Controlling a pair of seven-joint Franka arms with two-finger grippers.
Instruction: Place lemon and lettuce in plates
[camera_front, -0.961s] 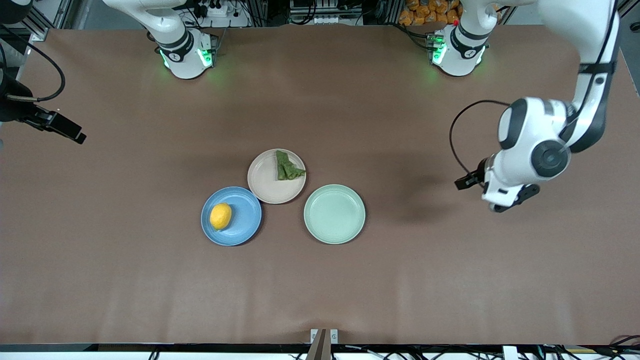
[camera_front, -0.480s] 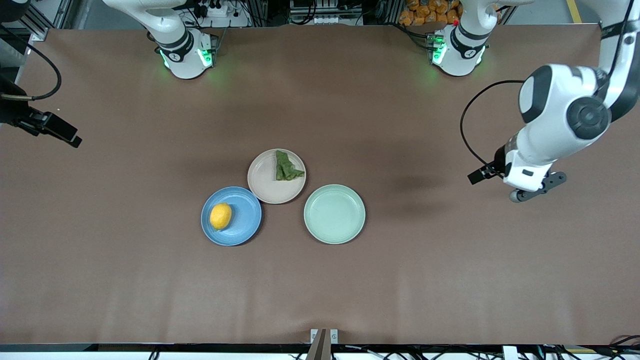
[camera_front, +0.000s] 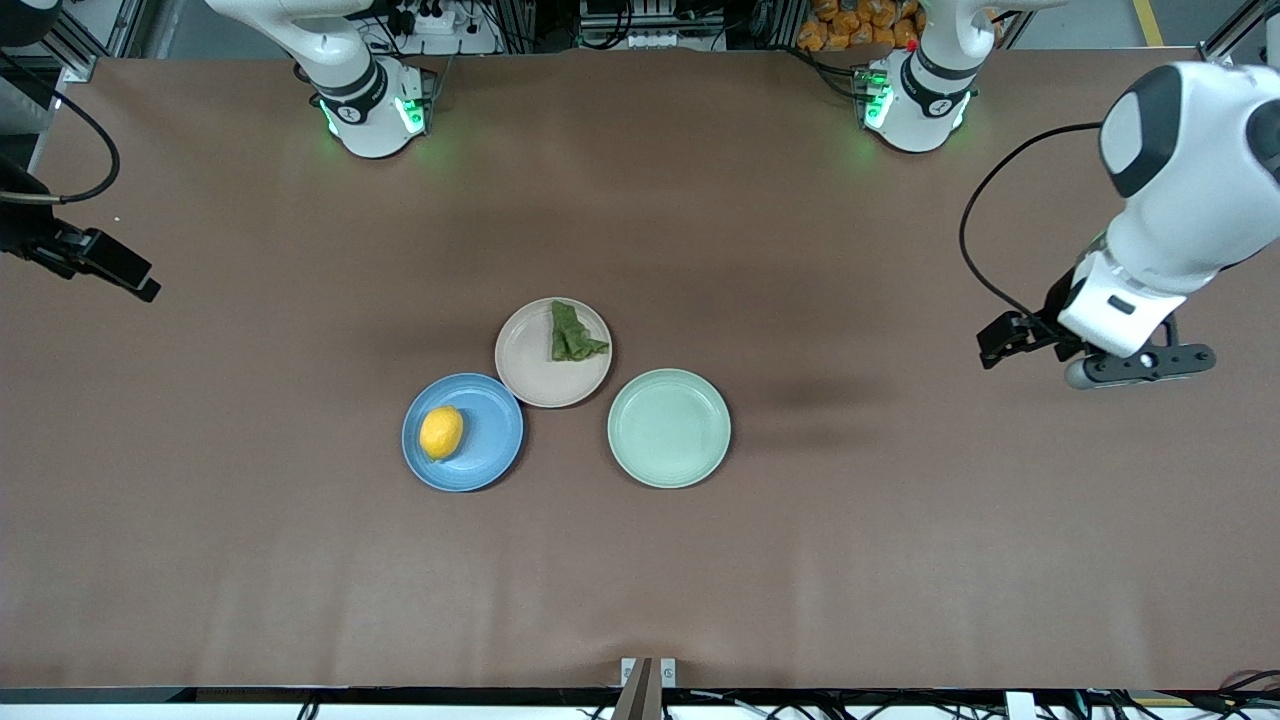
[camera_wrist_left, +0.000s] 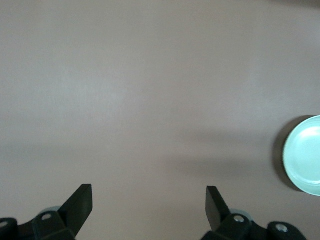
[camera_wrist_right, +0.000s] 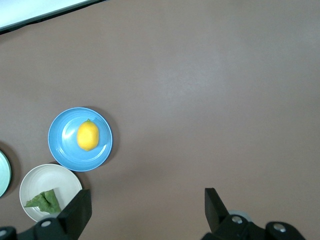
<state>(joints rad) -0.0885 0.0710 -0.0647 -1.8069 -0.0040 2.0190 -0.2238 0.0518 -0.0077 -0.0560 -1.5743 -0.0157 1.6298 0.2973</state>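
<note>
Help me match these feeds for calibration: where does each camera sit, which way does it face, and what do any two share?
Front view: high across the table, facing both bases; shows the lemon on the blue plate, the lettuce on the beige plate, the left gripper.
Left wrist view: looks down past open fingers at bare table, the green plate at the edge.
Right wrist view: looks down past open fingers.
Front and right wrist views share all three plates.

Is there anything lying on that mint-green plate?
No, the mint-green plate is bare, while the lemon sits on the blue plate and the lettuce on the beige plate.
</note>
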